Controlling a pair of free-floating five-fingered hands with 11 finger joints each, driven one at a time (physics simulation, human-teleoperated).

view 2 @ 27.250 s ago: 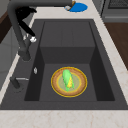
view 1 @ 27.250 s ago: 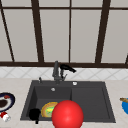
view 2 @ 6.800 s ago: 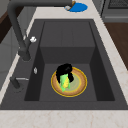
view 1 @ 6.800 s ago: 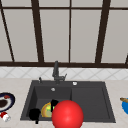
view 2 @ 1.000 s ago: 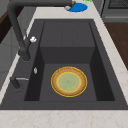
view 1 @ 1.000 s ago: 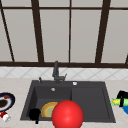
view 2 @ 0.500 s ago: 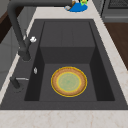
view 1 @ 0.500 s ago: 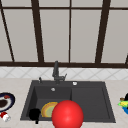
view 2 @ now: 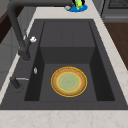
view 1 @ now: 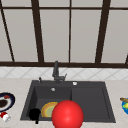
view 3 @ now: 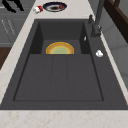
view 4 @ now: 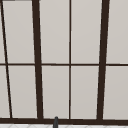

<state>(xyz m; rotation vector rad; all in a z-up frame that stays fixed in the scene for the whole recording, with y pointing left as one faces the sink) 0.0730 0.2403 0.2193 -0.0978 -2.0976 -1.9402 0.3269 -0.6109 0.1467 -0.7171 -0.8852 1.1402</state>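
At the far end of the counter in the left side view, my right hand (view 2: 83, 2) is curled round a green thing (view 2: 79, 4) just above a blue plate (view 2: 74, 9). That blue plate (view 1: 124, 108) also sits at the front view's right edge. A yellow plate (view 2: 69, 81) with a brown rim lies bare in the deep basin. My left hand (view 1: 34, 114) hovers over the sink's front left corner; its fingers (view 3: 12, 5) look spread and hold nothing.
A dark faucet (view 1: 55, 71) stands behind the black sink (view 1: 90, 100), with a flat draining half to the right. On the left counter are a dark plate (view 1: 5, 101) and a small red-and-white thing (view 1: 5, 116). A red ball (view 1: 67, 115) covers the sink's front edge.
The green thing, lifted out of the yellow plate seconds ago, has moved with the right hand over the blue plate. The left hand has stayed put.
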